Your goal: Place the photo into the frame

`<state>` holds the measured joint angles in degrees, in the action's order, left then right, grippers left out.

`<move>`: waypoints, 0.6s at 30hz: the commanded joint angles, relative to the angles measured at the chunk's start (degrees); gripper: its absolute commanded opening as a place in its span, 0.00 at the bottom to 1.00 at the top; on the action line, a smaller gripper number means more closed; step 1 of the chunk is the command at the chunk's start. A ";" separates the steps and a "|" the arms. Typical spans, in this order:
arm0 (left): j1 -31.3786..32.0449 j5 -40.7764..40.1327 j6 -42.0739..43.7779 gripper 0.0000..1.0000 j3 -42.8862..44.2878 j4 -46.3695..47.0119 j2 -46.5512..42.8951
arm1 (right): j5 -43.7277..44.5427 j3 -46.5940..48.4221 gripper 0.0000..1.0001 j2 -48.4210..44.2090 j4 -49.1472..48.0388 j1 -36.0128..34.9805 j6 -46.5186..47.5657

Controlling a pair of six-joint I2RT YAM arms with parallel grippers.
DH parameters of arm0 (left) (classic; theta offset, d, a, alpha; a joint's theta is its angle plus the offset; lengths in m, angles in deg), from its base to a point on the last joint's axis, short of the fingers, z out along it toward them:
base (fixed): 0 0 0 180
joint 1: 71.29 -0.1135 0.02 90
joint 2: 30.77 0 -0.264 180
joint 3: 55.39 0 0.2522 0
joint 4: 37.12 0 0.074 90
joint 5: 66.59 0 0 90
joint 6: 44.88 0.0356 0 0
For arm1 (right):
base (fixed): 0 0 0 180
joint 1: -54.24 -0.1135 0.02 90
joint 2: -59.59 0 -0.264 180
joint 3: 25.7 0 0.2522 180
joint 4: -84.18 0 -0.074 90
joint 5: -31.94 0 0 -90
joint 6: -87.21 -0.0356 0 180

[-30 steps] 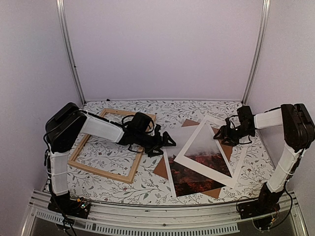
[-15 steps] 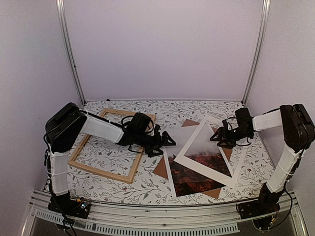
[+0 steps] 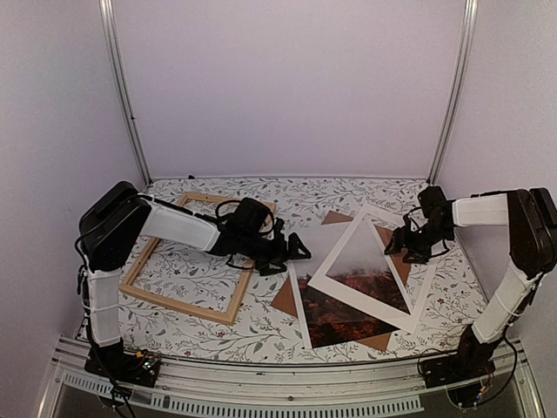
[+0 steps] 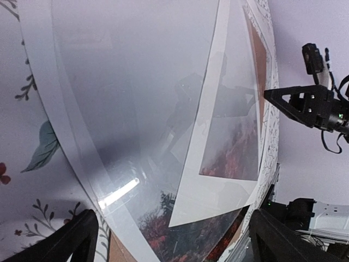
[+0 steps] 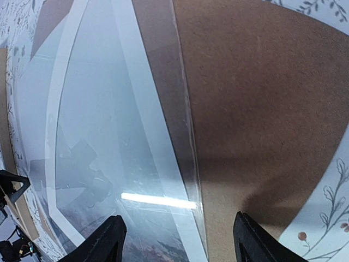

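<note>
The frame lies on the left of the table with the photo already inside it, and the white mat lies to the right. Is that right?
No. The frame is empty; the photo lies to the right, under the white mat, as the top external view shows. The rest holds.

Enclosure: plain pale-lilac back wall, matching left side wall and right side wall, met at the rear corners by a left aluminium upright and a right aluminium upright. Table: tabletop covered in white cloth printed with leaf-and-flower sprigs, and a slotted aluminium rail along the near edge. Light: soft and even.
</note>
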<state>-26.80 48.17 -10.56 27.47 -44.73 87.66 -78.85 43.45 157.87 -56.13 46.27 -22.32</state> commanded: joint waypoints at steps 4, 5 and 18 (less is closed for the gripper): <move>0.92 -6.67 6.13 1.00 -0.08 -12.36 -0.60 | 5.54 -7.74 0.73 -7.60 6.39 -0.81 1.20; 0.92 -6.66 6.26 1.00 -0.14 -12.33 -0.61 | 5.30 -9.03 0.73 -8.82 6.12 -0.96 0.75; 2.62 -5.68 5.43 0.98 0.15 -9.57 1.23 | 3.06 -12.76 0.69 -11.71 2.08 -4.50 -3.27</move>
<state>-25.58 43.66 -4.99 28.54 -50.28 86.55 -75.31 31.87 146.52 -52.46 42.53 -24.16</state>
